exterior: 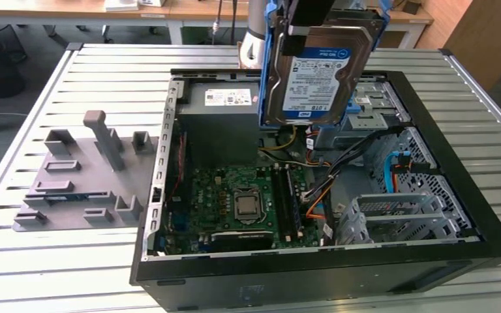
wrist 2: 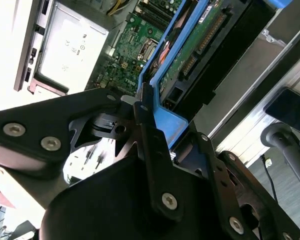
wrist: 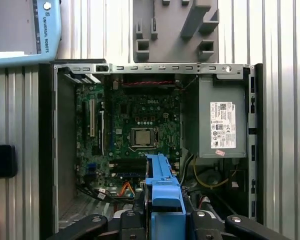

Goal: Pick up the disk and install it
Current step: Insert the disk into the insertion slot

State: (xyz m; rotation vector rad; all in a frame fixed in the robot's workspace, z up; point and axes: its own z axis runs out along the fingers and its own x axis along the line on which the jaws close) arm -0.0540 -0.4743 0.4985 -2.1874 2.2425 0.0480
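The disk (exterior: 316,78) hangs on edge above the open computer case (exterior: 459,261), its white-and-blue label facing the exterior camera and its blue carrier bracket running along both sides. My gripper (exterior: 322,25) is shut on the disk's upper end. The disk's lower edge hovers over the back of the case, between the power supply (exterior: 220,111) and the metal drive cage (exterior: 374,107). In the second wrist view the black fingers (wrist 2: 150,145) clamp the blue bracket (wrist 2: 171,125), and the disk is edge-on to that camera. The first wrist view looks down the blue bracket (wrist: 162,187) into the case.
Inside the case lie the green motherboard (exterior: 237,199), orange and black cables (exterior: 320,195) and a second metal cage (exterior: 394,215). A grey fixture plate (exterior: 76,176) with upright pegs sits on the slatted metal table (exterior: 102,72), on the exterior view's left.
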